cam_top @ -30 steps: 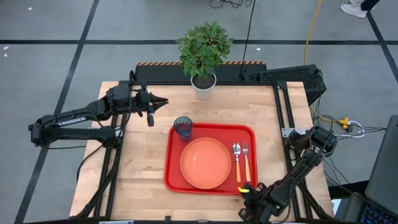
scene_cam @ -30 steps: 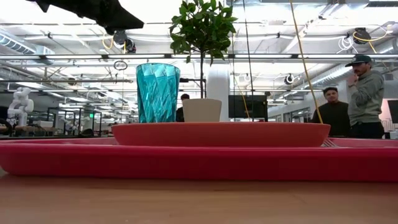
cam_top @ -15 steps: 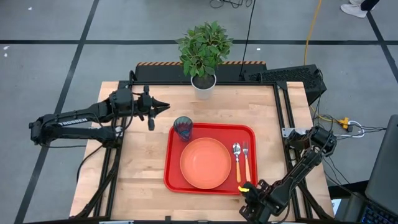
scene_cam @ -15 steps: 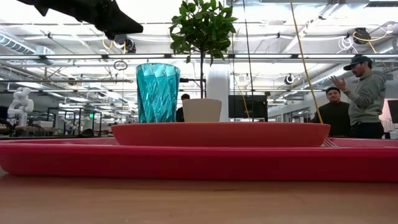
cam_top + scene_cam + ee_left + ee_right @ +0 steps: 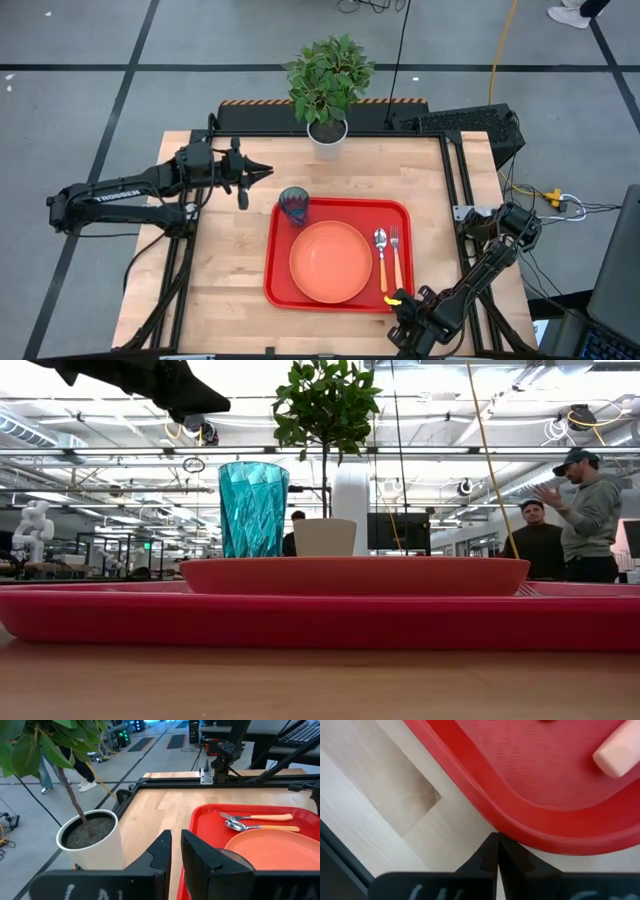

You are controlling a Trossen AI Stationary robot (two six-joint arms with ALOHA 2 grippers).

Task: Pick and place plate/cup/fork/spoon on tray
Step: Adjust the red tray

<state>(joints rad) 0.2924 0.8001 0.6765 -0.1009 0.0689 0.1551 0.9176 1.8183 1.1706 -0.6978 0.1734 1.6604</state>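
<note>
Here's the red tray (image 5: 338, 253), sitting just right of the table's centre, and it's fully loaded. The orange plate (image 5: 331, 262) lies flat in the middle of it. At the tray's 10 o'clock corner stands the teal cup (image 5: 294, 206), upright; from the low view it rises tall behind the plate's rim (image 5: 355, 574). Over at the plate's 3 o'clock, the spoon (image 5: 381, 255) and the fork (image 5: 395, 256) lie side by side, close together, metal ends pointing to 12 o'clock, orange handles trailing to 6. The spoon is the one nearer the plate.

Now the arms. The left gripper (image 5: 262, 168) hangs above the bare wood at about 10 o'clock from the cup, clear of the tray, pointing toward the potted plant (image 5: 328, 90). Its wrist camera shows the two fingers (image 5: 162, 851) standing a narrow slit apart with nothing between them — loosened, gripping nothing. That same view catches the white pot (image 5: 92, 837) close by and the fork and spoon farther off on the tray.

The right gripper (image 5: 394, 300) sits low at the tray's 5 o'clock corner. Its wrist view shows the fingertips (image 5: 494, 851) pressed together, clenched on nothing, right at the tray's rounded rim (image 5: 520, 827).

In the room beyond, two people (image 5: 575, 515) stand at 3 o'clock in the low view.
</note>
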